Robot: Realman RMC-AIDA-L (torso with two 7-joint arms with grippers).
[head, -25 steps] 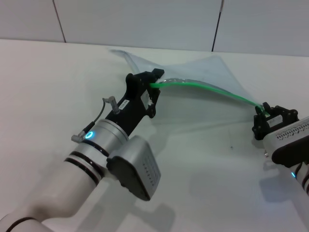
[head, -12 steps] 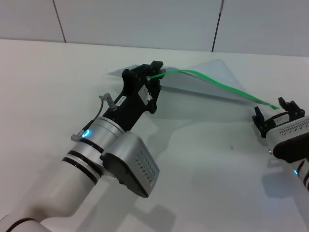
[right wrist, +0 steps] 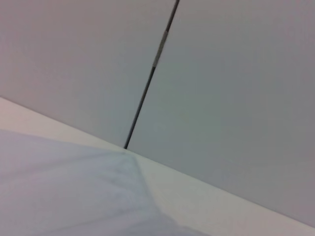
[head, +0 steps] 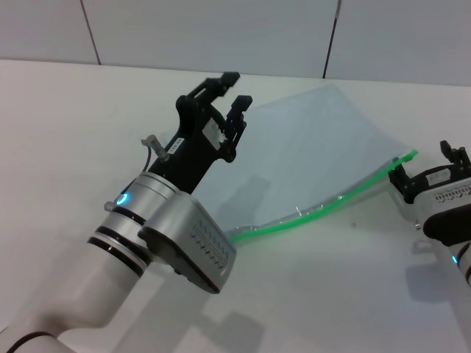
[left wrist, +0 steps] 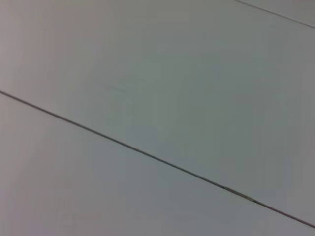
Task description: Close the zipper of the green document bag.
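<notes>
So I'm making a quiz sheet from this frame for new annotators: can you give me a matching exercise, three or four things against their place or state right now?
Things:
1. left end effector
2. right end effector
3. zipper
4. green document bag

Places or states:
A. bright green strip curving along the bag's near edge
B. open, raised over the bag's far left part, holding nothing
C. flat translucent pouch lying on the white table
D. at the zipper's right end, by the bag's right corner

Pairs: 1-B, 2-D, 3-A, 4-C
</notes>
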